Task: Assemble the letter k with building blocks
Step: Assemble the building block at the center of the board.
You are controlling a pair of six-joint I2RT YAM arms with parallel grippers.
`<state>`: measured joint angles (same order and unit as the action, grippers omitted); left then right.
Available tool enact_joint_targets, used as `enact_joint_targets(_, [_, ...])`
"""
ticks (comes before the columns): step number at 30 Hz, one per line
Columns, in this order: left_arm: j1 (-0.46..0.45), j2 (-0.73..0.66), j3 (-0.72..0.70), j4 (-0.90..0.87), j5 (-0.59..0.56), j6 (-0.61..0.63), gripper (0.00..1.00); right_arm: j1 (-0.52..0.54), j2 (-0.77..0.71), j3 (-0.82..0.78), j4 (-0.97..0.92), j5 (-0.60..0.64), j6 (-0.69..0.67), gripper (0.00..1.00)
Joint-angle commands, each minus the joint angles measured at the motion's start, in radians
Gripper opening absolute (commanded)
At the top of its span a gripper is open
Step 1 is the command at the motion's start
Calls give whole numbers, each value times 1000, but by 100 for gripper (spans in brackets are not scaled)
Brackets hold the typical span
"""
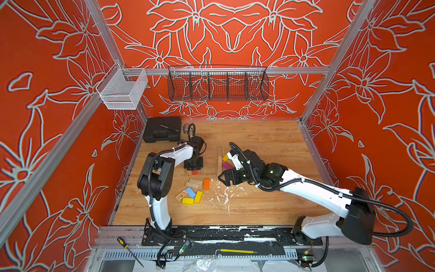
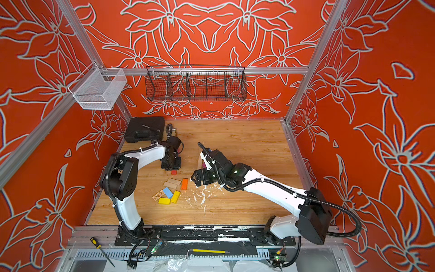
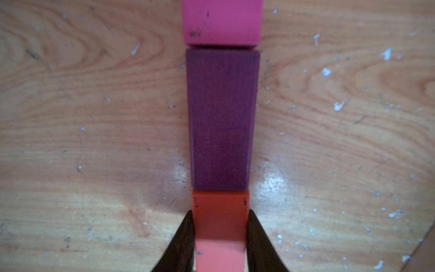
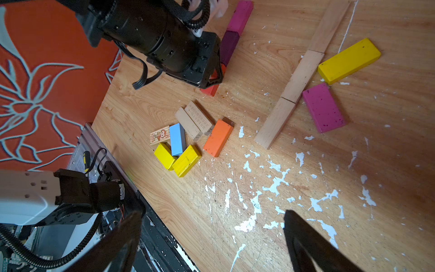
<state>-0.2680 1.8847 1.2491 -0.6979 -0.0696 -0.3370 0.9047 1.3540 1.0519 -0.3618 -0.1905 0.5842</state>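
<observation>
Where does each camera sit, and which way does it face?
Top views: high in front, looking down on the table; left arm and right arm show.
Left wrist: looks down past the left pincer, shut on the red block.
Right wrist: behind the open right pincer, facing loose blocks.
Shared: both wrist views show the purple block.

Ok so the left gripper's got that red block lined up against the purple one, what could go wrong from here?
1. The red block in the left gripper butts against the purple block, which touches the magenta block; a nudge or twist on release could skew that line.
2. The open right gripper hangs close to the end of the plain plank row; a low move could knock it.
</observation>
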Motion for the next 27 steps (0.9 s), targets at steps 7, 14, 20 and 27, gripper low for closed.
enact_joint_targets(7, [7, -44, 5, -31, 4, -12, 69, 6, 10, 34, -6, 13, 2, 96])
enact_joint_targets(14, [7, -135, -36, -37, 10, -36, 66, 6, 10, 33, -5, 10, 3, 96])
enact_joint_targets(20, [7, -183, -74, -31, 10, -52, 53, 6, 12, 31, -2, 8, 7, 96])
enact_joint_targets(27, [7, -121, -53, -17, 13, -41, 50, 5, 16, 39, -7, 3, 7, 96])
